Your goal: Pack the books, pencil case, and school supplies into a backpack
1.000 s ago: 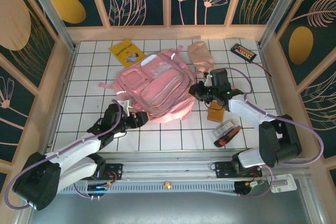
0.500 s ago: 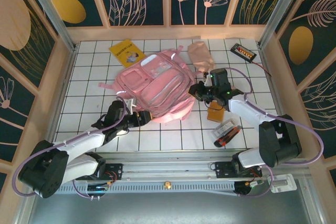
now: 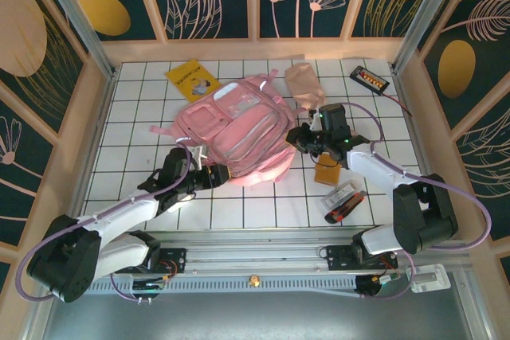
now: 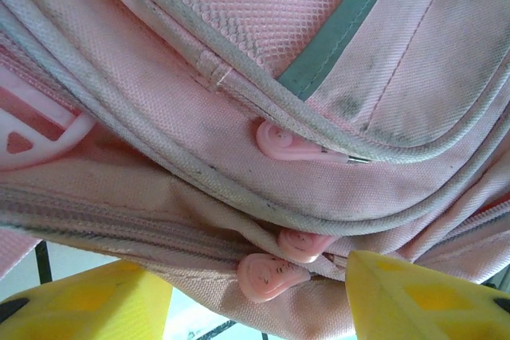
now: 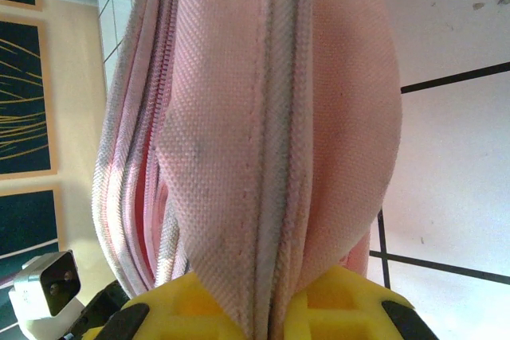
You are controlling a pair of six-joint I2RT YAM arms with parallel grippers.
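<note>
The large pink backpack [image 3: 239, 134] lies flat mid-table. My left gripper [image 3: 213, 175] is at its near-left edge; its yellow fingers [image 4: 414, 296] stand open on either side of two pink zipper pulls [image 4: 271, 275] without touching them. My right gripper [image 3: 297, 139] is shut on a fold of the backpack's fabric [image 5: 263, 157] at its right side, lifting that edge. The yellow booklet [image 3: 193, 80] lies at the back left. Behind the backpack on the right rests the beige pencil case [image 3: 304, 85]. The orange-brown notebook [image 3: 327, 173] and a plastic-wrapped pack [image 3: 344, 201] sit near the right arm.
A flat black device with orange buttons [image 3: 370, 79] and its cable lie at the back right corner. Wooden walls ring the white tiled table [image 3: 135, 117]. A pink strap [image 3: 163, 130] trails off the backpack's left side.
My left gripper has pushed forward to the backpack's near edge and its jaws have narrowed a little. The right gripper keeps its grip in the same place.
</note>
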